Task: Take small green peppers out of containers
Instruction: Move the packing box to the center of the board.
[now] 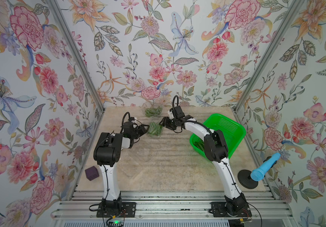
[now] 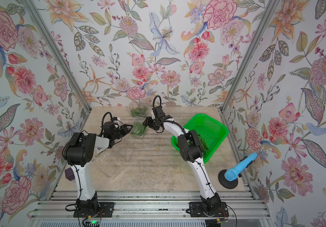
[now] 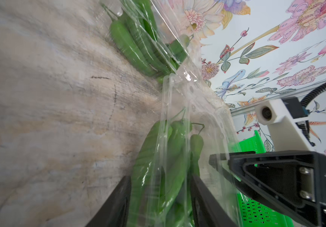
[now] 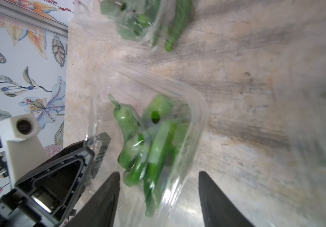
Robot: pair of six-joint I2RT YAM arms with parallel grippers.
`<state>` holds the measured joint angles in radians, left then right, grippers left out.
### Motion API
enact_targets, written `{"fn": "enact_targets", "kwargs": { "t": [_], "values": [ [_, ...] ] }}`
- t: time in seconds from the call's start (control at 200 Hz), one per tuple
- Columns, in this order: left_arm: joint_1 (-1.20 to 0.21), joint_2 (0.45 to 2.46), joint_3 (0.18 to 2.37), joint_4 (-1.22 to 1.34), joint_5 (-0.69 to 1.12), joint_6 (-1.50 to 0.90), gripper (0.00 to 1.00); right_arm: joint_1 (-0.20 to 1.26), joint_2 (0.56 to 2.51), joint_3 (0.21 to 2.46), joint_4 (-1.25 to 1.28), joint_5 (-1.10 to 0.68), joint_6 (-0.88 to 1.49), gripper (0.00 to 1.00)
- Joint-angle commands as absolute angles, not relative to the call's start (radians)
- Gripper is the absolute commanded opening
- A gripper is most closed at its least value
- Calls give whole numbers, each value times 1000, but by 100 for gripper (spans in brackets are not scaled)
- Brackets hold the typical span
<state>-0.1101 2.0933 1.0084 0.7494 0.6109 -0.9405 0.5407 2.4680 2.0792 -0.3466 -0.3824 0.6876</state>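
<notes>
Clear plastic reads poorly: empty punnets [image 2: 109,163] near the left arm [image 2: 79,149] barely show on the counter [image 2: 158,176]. Right arm [image 1: 216,146] hides part of the basket [image 1: 229,125]. Mid-counter container [image 1: 155,129] packed with peppers [image 3: 148,157]; left end effector [image 3: 160,177] part open across it. Right end effector [image 4: 159,173] straddles its other end, wider; contact unclear. A second full container [image 1: 153,111] sits at the back.
</notes>
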Motion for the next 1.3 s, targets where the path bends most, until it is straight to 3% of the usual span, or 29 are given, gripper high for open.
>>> {"fn": "enact_targets", "kwargs": {
  "t": [0.0, 0.2, 0.565, 1.021, 1.296],
  "values": [
    [-131, 2047, 952, 802, 634, -971, 51, 536, 2429, 2017, -351, -390, 659, 64],
    [-185, 1955, 868, 781, 622, -957, 50, 533, 2348, 1898, -352, -441, 589, 61],
    [-327, 1797, 814, 476, 533, -879, 50, 506, 2175, 1618, -356, -509, 503, 59],
    [-522, 1611, 606, 476, 383, -972, 50, 508, 1913, 1215, -356, -497, 410, 57],
    [-532, 1413, 521, 390, 297, -963, 53, 500, 1813, 1124, -356, -491, 386, 67]
  ]
}}
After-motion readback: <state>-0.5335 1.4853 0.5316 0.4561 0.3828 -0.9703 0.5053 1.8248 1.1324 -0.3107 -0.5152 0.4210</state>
